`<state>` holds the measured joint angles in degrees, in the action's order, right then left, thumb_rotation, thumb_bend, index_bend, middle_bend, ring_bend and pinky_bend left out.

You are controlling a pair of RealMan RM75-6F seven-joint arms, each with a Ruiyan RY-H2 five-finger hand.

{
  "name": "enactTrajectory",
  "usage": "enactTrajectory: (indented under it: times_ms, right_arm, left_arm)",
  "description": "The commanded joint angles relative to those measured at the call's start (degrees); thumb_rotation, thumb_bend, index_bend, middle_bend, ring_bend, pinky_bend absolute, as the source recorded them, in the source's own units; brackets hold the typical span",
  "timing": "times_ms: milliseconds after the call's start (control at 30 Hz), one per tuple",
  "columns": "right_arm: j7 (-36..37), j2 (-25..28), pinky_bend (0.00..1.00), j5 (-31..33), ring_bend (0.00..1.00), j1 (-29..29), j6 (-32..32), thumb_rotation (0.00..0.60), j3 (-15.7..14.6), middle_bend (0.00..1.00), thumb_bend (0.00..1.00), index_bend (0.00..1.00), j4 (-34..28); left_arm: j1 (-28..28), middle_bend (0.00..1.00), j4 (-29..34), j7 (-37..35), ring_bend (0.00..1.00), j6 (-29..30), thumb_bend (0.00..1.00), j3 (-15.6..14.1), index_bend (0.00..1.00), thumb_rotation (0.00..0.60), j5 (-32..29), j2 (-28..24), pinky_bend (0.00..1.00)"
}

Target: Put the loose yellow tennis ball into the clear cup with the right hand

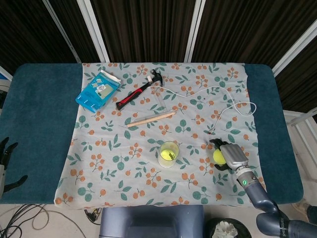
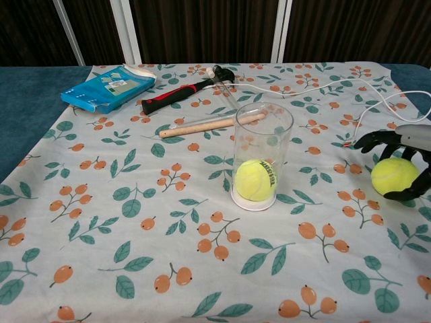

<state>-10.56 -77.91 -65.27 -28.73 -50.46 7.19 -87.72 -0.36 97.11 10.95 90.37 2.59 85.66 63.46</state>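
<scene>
I am counting two tennis balls: the loose ball [image 2: 394, 175] is lying on the cloth [image 2: 135, 222] right of the cup [image 2: 262, 156], my right hand [image 2: 403, 151] curling around it; whether it is gripping, I cannot tell. The second ball [image 2: 255, 180] is sitting inside. One hammer [image 1: 140, 89], one stick [image 1: 150, 118], one cable [image 1: 218, 90] are lying behind. My left hand [image 1: 6, 161] is resting spread.
</scene>
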Motion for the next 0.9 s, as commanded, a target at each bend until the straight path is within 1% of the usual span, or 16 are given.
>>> enactTrajectory:
  times_ms: [33,267,367,533,700,833,900]
  right_arm:
    - [-0.20,-0.52,0.47,0.12,0.35,-0.12,-0.33,0.600,-0.07,0.27,0.32,0.31,0.48]
    - [-0.10,-2.42,0.58,0.41,0.47,-0.19,-2.07,0.600,0.39,0.39,0.32,0.53,1.81]
    - [-0.37,-2.67,0.61,0.52,0.49,-0.13,-2.72,0.600,0.38,0.42,0.34,0.59,1.74]
    - [-0.54,-1.33,0.67,0.70,0.49,-0.30,-3.26,0.600,0.92,0.43,0.35,0.60,0.04]
    - [0.25,2.32,0.72,0.47,0.49,-1.04,-3.67,0.600,2.96,0.43,0.35,0.60,-3.81]
    - [0.14,7.42,0.75,0.77,0.49,-2.87,-2.85,0.600,6.01,0.43,0.36,0.60,-8.37]
    - [-0.28,10.92,0.76,2.12,0.49,-4.42,-1.31,0.600,8.01,0.43,0.36,0.60,-11.37]
  left_arm:
    - [-0.01,0.00,0.00,-0.01,0.00,-0.01,0.02,-0.01,0.14,0.600,0.00,-0.02,0.00]
    - [0.05,0.00,0.04,-0.10,0.00,0.07,0.02,0.05,0.14,0.600,-0.14,-0.08,0.00]
    - [0.05,0.00,0.08,-0.11,0.00,0.01,0.02,0.07,0.14,0.600,-0.25,-0.13,0.00]
    - [0.08,0.00,0.16,-0.22,0.00,0.04,0.02,0.07,0.14,0.600,-0.28,-0.21,0.00]
    - [0.14,0.00,0.14,-0.39,0.00,0.21,0.02,0.18,0.14,0.600,-0.39,-0.24,0.00]
    - [0.11,0.00,0.15,-0.26,0.00,0.14,0.02,0.13,0.14,0.600,-0.36,-0.17,0.00]
    - [0.11,0.00,0.17,-0.12,0.00,0.16,0.02,0.08,0.14,0.600,-0.27,-0.11,0.00]
